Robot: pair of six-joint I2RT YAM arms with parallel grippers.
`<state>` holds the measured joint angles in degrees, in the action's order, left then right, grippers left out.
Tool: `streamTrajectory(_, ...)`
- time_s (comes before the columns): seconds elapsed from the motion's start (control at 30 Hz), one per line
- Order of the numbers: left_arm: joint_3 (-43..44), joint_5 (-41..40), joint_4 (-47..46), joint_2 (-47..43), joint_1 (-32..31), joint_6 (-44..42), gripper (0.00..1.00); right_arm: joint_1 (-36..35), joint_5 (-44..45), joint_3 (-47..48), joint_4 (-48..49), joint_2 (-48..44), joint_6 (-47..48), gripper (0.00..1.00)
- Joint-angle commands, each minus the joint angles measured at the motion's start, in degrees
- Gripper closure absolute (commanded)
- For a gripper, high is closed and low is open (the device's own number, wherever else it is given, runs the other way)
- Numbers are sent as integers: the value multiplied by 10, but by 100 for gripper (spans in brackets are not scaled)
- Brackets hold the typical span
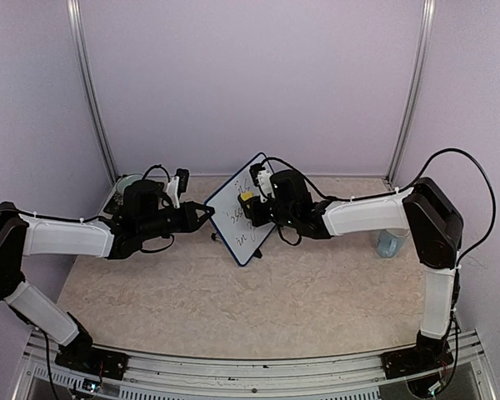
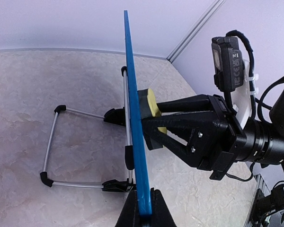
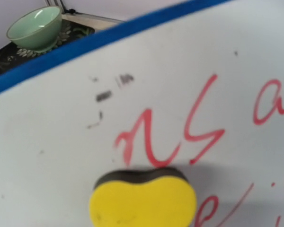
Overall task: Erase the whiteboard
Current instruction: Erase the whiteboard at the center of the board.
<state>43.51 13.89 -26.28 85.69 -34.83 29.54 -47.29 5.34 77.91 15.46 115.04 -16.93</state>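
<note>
The whiteboard (image 1: 231,218) stands tilted on its wire stand (image 2: 49,146) at the table's middle. Its white face (image 3: 61,156) carries red writing (image 3: 170,132) and a few grey smudges (image 3: 104,97). My left gripper (image 1: 207,213) is shut on the board's blue frame (image 2: 132,94), which the left wrist view shows edge-on, pinched between the fingers (image 2: 168,213). My right gripper (image 1: 252,205) is shut on a yellow sponge (image 3: 143,201) with a dark pad. That pad presses flat against the board's face just below the red letters. The right gripper's own fingers do not show in the right wrist view.
A green bowl (image 3: 35,28) sits on a dark patterned mat behind the board at the back left (image 1: 132,181). A pale blue container (image 1: 389,242) stands at the right, by the right arm's elbow. Metal poles and purple walls enclose the table.
</note>
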Motion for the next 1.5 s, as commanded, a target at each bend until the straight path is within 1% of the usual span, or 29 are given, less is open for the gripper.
streamTrajectory(0.0,-3,50,-12,2,-12,6,100,0,-11,-13,-38,6,-3,86)
streamTrajectory(0.33,-3,48,-10,0,-12,3,100,1,-11,97,-66,25,17,86)
streamTrajectory(0.47,-3,48,-9,-1,-11,3,100,3,-11,126,-74,33,22,86)
streamTrajectory(0.63,-4,47,-9,-2,-11,3,100,3,-11,113,-71,36,19,86)
streamTrajectory(0.9,-4,47,-10,-2,-11,4,100,4,-11,9,-40,20,-5,86)
streamTrajectory(1.07,-3,50,-12,2,-12,5,100,6,-10,-29,-27,10,-12,86)
streamTrajectory(1.23,-3,49,-11,1,-11,4,100,8,-11,-7,-31,11,-9,86)
streamTrajectory(1.47,-3,48,-10,-1,-12,3,100,9,-11,84,-60,29,11,86)
